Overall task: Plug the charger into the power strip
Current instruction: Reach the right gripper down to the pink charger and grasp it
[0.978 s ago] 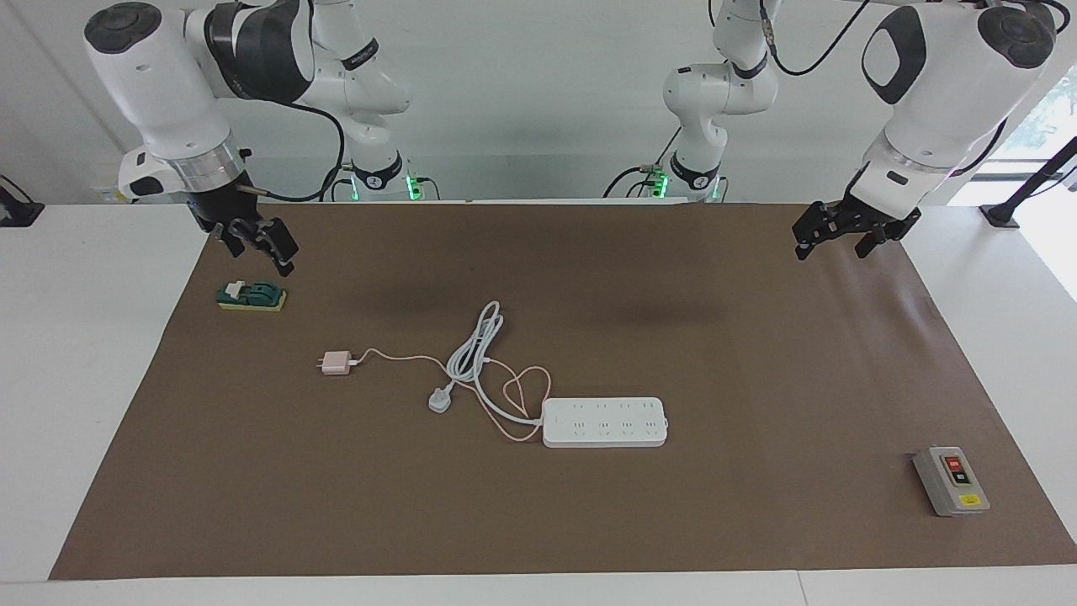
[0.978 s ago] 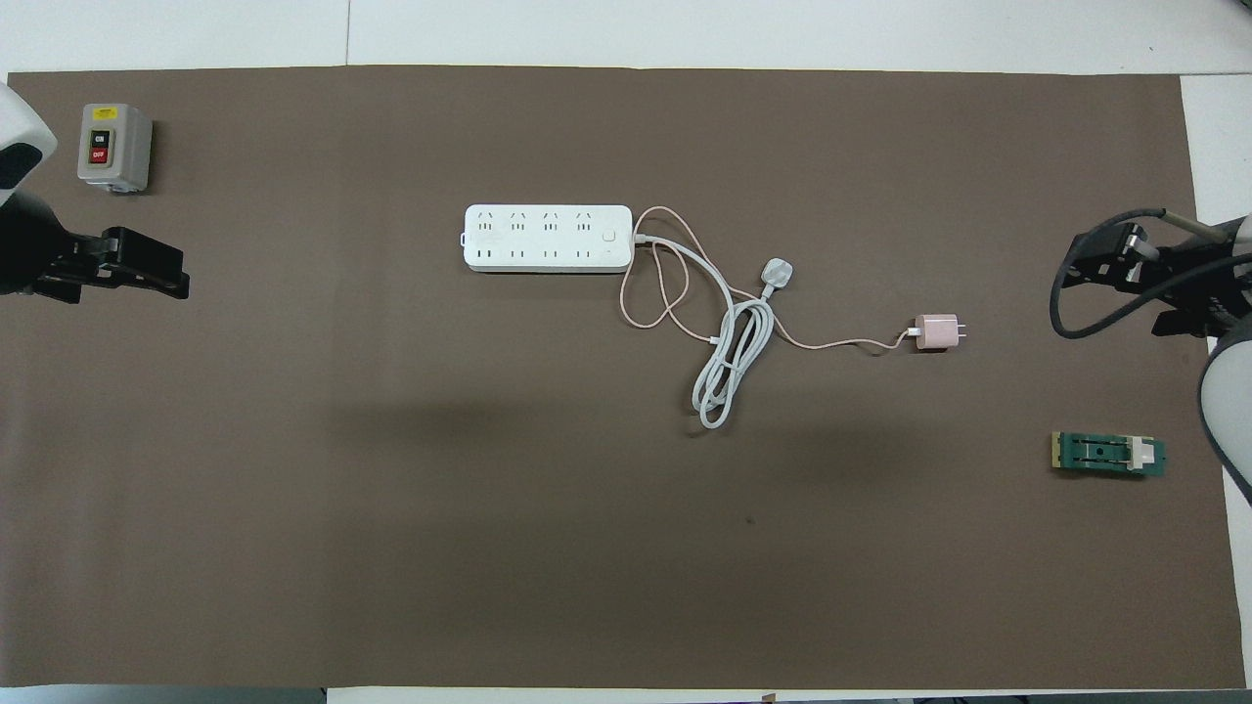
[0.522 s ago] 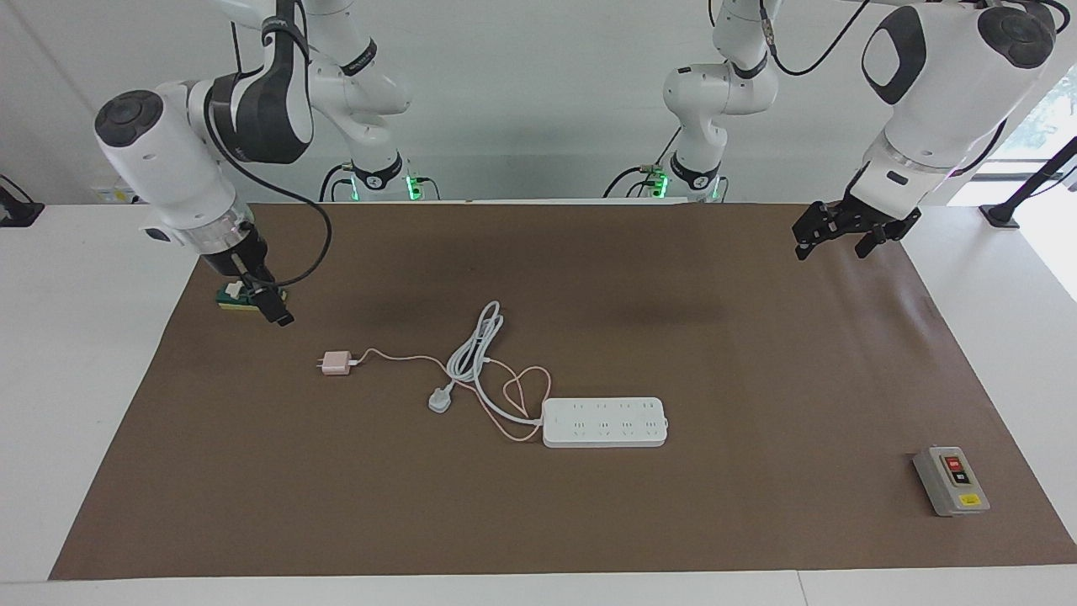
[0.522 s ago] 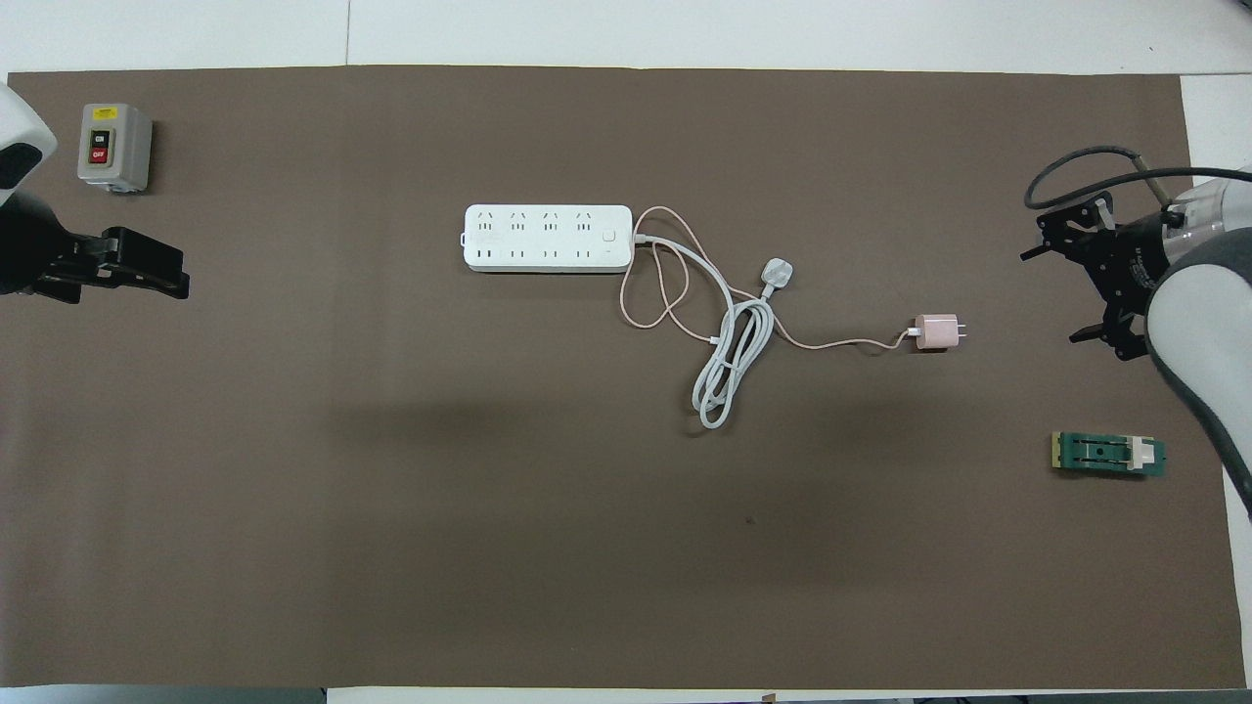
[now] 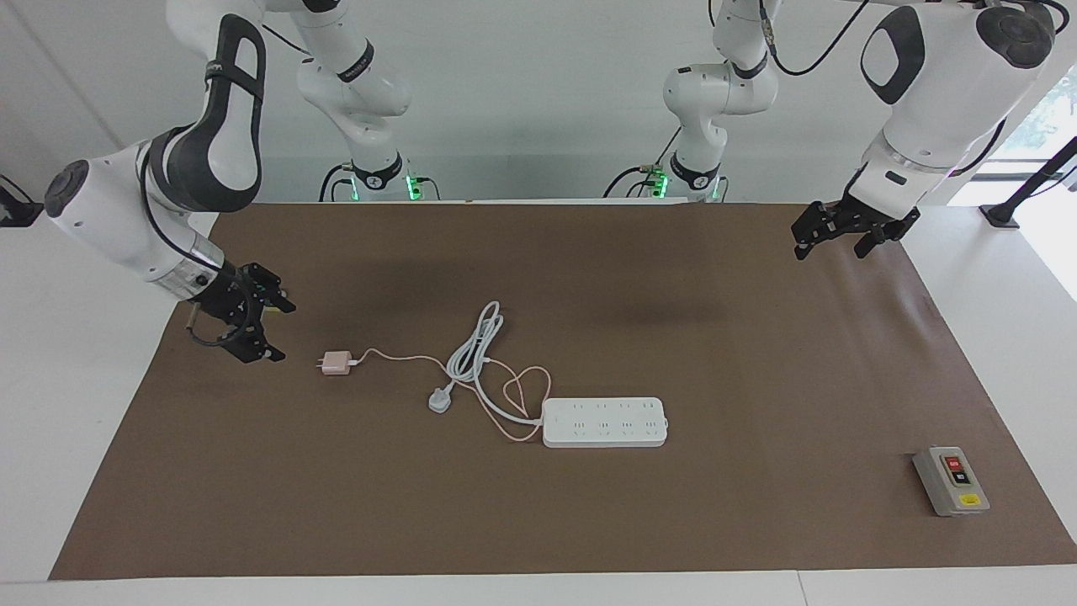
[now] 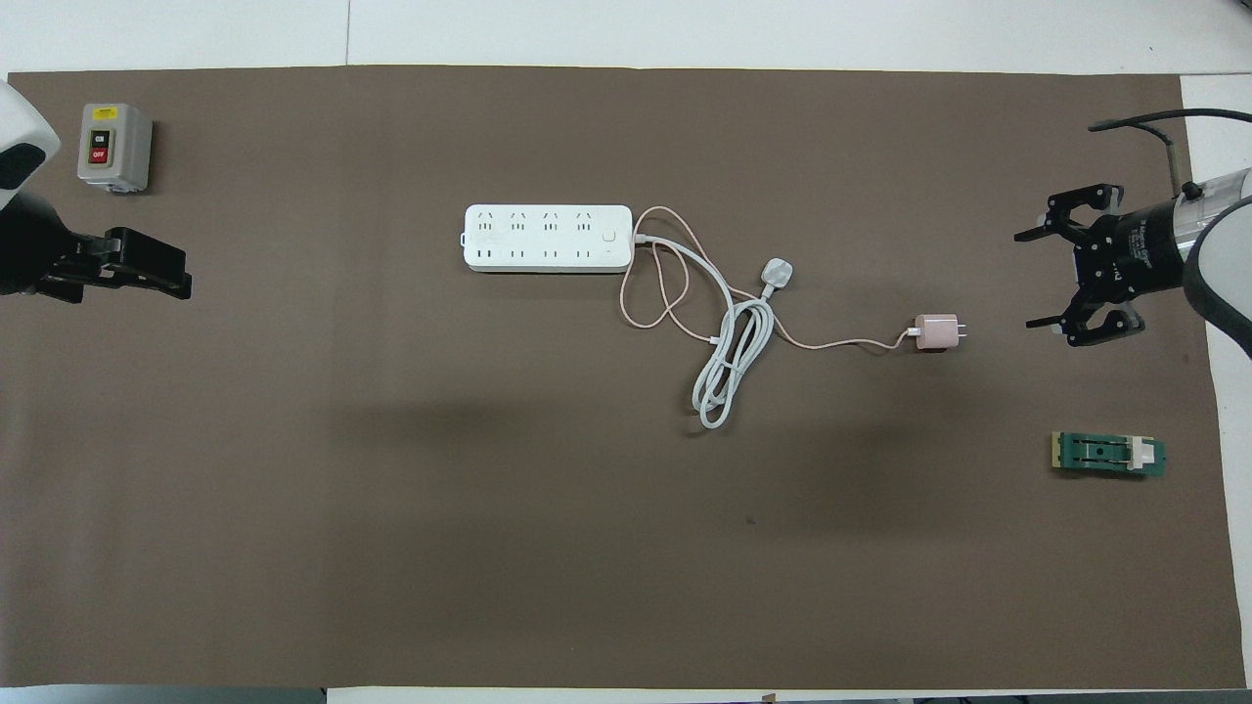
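Both arms are glossy white with dark grey joint panels and round dark caps. Black cables loop along them, silver rings sit at the wrists, green lights glow at the bases, and each black end effector is skeletal.

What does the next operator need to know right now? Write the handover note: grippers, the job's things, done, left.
Right gripper: open, empty, well above the mat off the charger's prong end.
Left gripper: open, empty, waiting over the mat's corner at its own end.
Small pale-pink cube charger: flat on the brown mat, untouched, thin pink cable trailing toward the strip.
Long flat white power strip: mid-mat, sockets up, nothing plugged in.
Done: nothing.
Left: grasp charger, carry it to the strip, push prongs into a socket.
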`<state>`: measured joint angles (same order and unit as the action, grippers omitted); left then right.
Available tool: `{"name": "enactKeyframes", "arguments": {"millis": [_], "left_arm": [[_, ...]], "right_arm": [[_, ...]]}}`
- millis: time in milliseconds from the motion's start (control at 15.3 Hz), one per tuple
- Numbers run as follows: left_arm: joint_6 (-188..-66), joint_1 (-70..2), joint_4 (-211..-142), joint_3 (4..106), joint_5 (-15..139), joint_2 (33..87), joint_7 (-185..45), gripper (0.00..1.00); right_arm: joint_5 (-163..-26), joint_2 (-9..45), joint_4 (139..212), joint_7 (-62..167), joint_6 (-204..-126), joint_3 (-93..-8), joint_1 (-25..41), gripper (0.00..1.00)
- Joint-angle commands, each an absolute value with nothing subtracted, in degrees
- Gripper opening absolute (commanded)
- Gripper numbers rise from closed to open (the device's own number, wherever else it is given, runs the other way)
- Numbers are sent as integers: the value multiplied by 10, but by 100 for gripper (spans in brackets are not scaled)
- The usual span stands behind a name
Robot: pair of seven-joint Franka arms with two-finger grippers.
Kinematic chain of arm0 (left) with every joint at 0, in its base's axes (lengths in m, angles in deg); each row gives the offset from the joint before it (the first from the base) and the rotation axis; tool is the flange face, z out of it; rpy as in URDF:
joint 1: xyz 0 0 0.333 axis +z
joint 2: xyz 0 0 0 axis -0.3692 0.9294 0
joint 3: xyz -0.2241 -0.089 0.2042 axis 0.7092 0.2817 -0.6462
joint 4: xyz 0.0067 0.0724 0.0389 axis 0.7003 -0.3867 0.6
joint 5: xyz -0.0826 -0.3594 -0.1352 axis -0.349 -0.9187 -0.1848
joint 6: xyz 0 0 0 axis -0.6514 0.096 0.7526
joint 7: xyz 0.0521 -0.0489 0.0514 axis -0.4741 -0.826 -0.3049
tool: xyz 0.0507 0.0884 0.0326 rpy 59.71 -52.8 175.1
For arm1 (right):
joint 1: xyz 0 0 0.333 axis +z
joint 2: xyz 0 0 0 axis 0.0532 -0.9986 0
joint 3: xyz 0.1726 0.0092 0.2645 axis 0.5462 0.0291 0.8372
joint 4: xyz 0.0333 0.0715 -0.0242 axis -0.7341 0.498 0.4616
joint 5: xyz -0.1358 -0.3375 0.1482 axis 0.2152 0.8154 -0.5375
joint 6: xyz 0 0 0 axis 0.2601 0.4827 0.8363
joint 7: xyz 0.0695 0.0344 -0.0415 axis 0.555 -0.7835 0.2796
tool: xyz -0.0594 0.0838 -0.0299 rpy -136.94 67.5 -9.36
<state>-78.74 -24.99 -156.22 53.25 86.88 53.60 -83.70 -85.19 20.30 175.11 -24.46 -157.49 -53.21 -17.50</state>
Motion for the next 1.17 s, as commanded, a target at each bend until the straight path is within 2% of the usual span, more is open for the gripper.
{"name": "enactKeyframes", "arguments": {"millis": [0,196,391,783,1109], "left_arm": [[-794,-250,-1571,532,875,526,-841,100],[-801,-245,-1574,530,844,526,-843,100],[-807,-228,-1576,527,774,534,-847,100],[-817,-190,-1602,527,651,547,-876,100],[-859,-171,-1656,527,544,551,-960,100]], "right_arm": [[-863,157,1738,-247,-1576,-527,-183,100],[-872,116,1738,-218,-1589,-526,-176,100],[-892,102,1746,-210,-1597,-527,-176,100],[-916,110,1817,-190,-1625,-526,-176,100],[-921,114,1829,-180,-1634,-526,-180,100]]}}
